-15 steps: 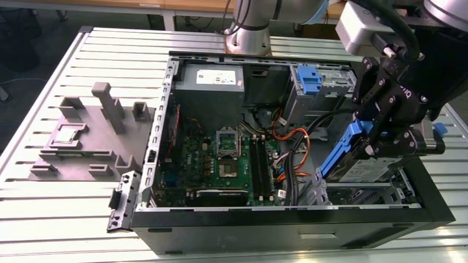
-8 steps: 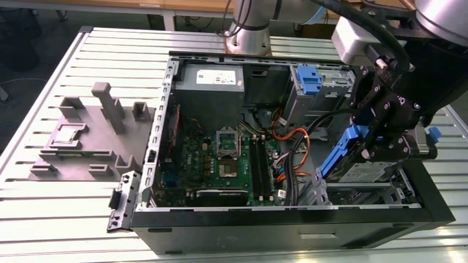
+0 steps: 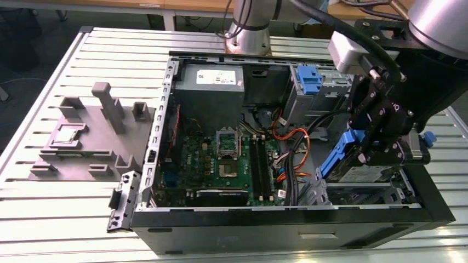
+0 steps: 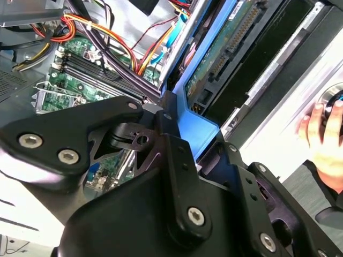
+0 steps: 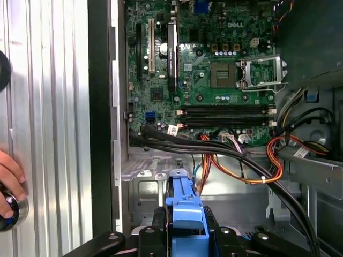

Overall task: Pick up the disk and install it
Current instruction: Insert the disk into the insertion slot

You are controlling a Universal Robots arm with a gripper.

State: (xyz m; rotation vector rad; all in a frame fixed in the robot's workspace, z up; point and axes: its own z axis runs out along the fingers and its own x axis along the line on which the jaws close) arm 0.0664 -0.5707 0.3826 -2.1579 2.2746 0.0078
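Gripper (image 3: pixel 369 156) hangs over the open computer case (image 3: pixel 292 230), at its near corner on the exterior view's right. Jaws pinching the disk (image 3: pixel 354 174) by its blue rails (image 5: pixel 185 211). The disk is on edge, tilted, partway into the metal drive cage (image 3: pixel 365 193), not seated. Its green circuit board (image 4: pixel 230 48) shows in the second wrist view. Motherboard (image 3: pixel 219 159) is beside the cage, with cables (image 3: pixel 292 148) between. The case sits on a slatted worktop (image 3: pixel 73 208). A person's hand (image 5: pixel 8 176) is at a round object by the worktop.
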